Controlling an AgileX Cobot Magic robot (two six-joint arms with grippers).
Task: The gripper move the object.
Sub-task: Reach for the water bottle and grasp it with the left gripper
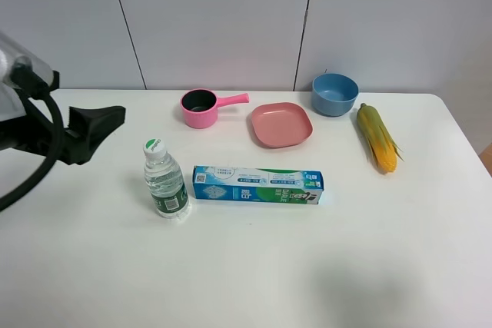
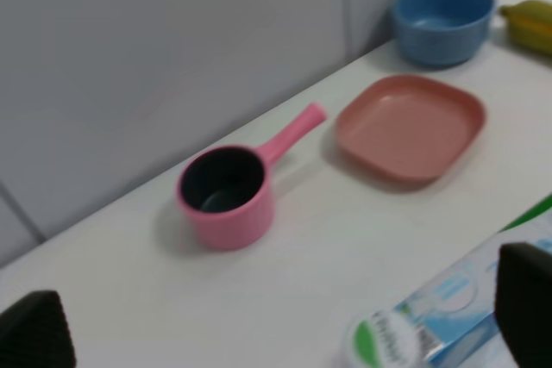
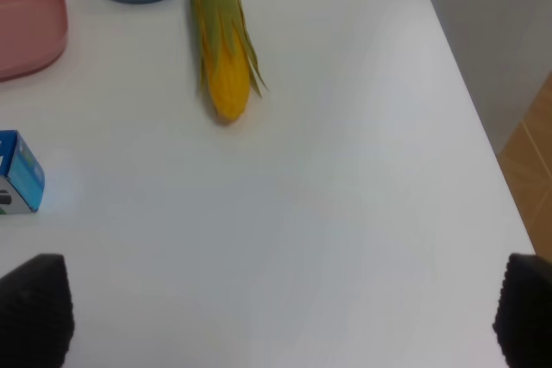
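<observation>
The black-jawed right gripper [image 3: 280, 308] hangs wide open, empty. At eight o'clock stands the small clear plastic water bottle [image 1: 165, 182], just beside the long blue-green toothpaste box [image 1: 257, 185]. It seems full, smooth and squeezable, so grasp mid-body. Beyond, at nine o'clock, the left gripper [image 2: 280, 316] gapes wide.

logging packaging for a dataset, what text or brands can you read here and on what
"DARLIE", only roughly legible, on the toothpaste box.
Remaining print on that box: too small to read.
Green lettering on the water bottle cap: blurred, unreadable.
Its dark label: too small.
</observation>
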